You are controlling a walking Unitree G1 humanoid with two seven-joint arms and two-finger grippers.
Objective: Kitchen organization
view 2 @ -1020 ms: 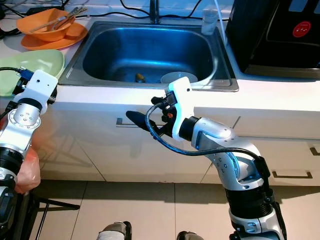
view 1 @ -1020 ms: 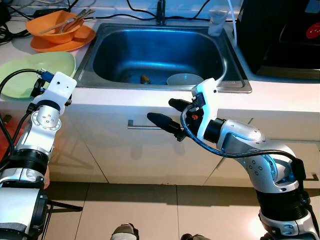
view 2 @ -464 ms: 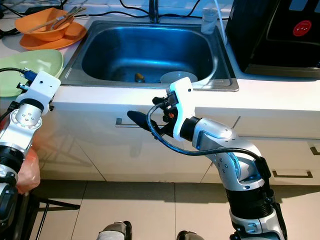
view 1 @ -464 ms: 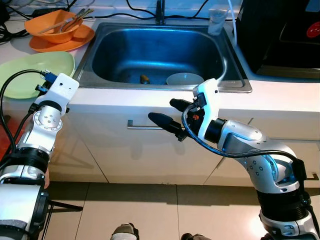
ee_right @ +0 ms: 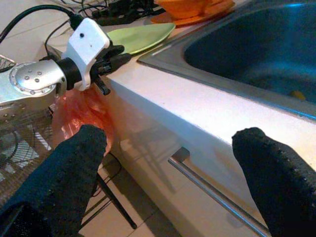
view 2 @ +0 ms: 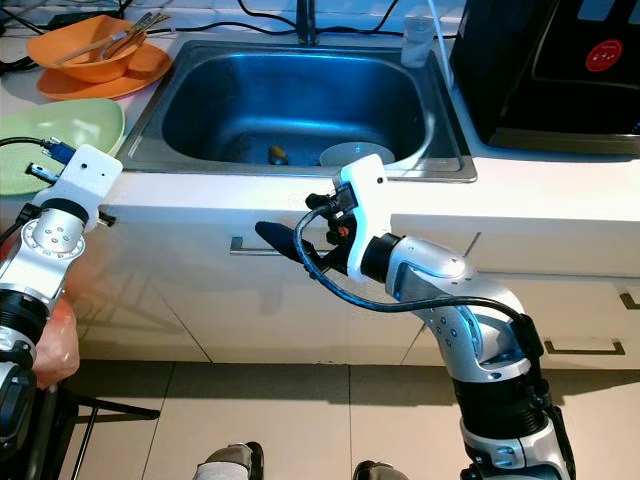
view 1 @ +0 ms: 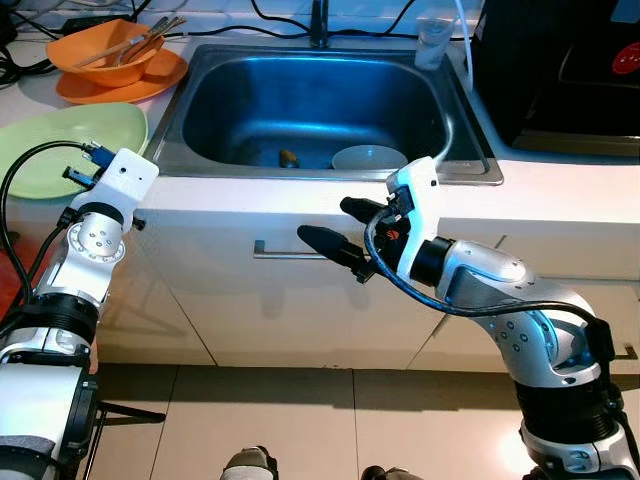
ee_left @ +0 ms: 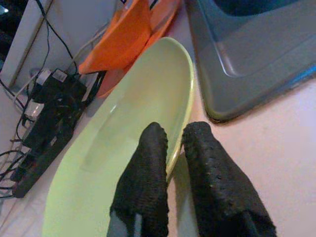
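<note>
A pale green plate [view 1: 55, 150] lies on the white counter left of the sink [view 1: 205, 95]. My left gripper [ee_left: 176, 131] is at the plate's near rim [ee_left: 185, 106]; its two black fingers stand close together, one on each side of that rim, shut on it. The left wrist housing [view 1: 118, 178] sits at the counter edge. My right gripper [view 1: 326, 221] hangs open in front of the cabinet, just below the counter edge, with nothing between its fingers [ee_right: 79, 163]. The drawer handle [view 1: 285, 254] is behind it.
An orange bowl [view 1: 105, 55] with utensils rests on an orange plate behind the green one. The sink holds a white bowl [view 1: 370, 158] and a small yellowish scrap [view 1: 288, 157]. A black appliance [view 1: 560, 70] stands at the right. Cables and a power strip [ee_left: 49, 113] lie beyond the plates.
My left wrist has stayed almost still by the green plate. The right arm has hardly moved.
</note>
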